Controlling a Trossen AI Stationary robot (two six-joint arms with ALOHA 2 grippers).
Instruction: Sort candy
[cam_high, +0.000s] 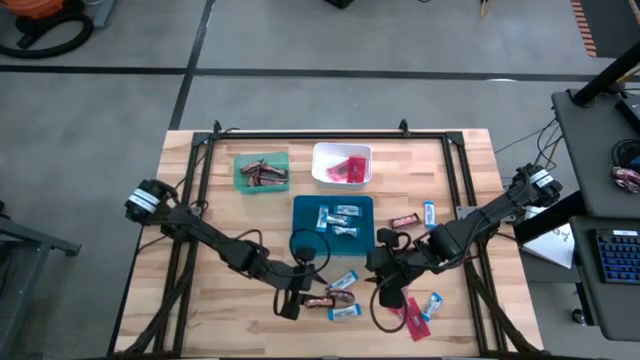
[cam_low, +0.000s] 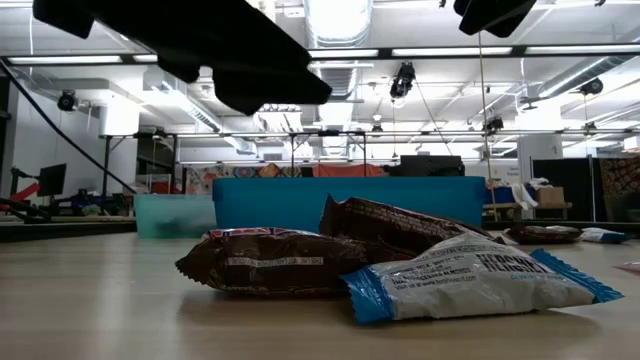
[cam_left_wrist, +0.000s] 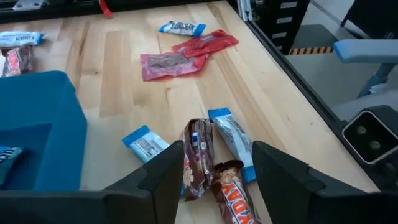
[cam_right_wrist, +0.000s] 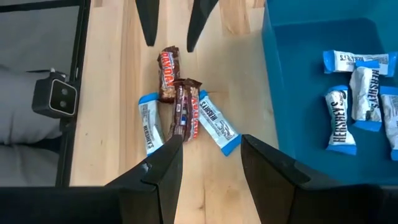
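Both end effectors, left (cam_left_wrist: 214, 171) and right (cam_right_wrist: 208, 162), hovered fingers apart, only the left one over a brown bar (cam_right_wrist: 184, 109) and lined up to grasp it from the surface (cam_high: 230, 210).

Through the left wrist camera I saw my left pincer (cam_left_wrist: 214, 171) spread open over two dark brown bars (cam_left_wrist: 198, 155), its fingers (cam_left_wrist: 165, 174) on either side. A blue-and-white bar (cam_left_wrist: 233, 137) lay touching them, another (cam_left_wrist: 144, 142) just beside (near the blue tray (cam_left_wrist: 43, 124)). Farther across the tabletop (cam_left_wrist: 112, 68) sat red packets (cam_left_wrist: 177, 59) and one more blue-and-white bar (cam_left_wrist: 180, 27).
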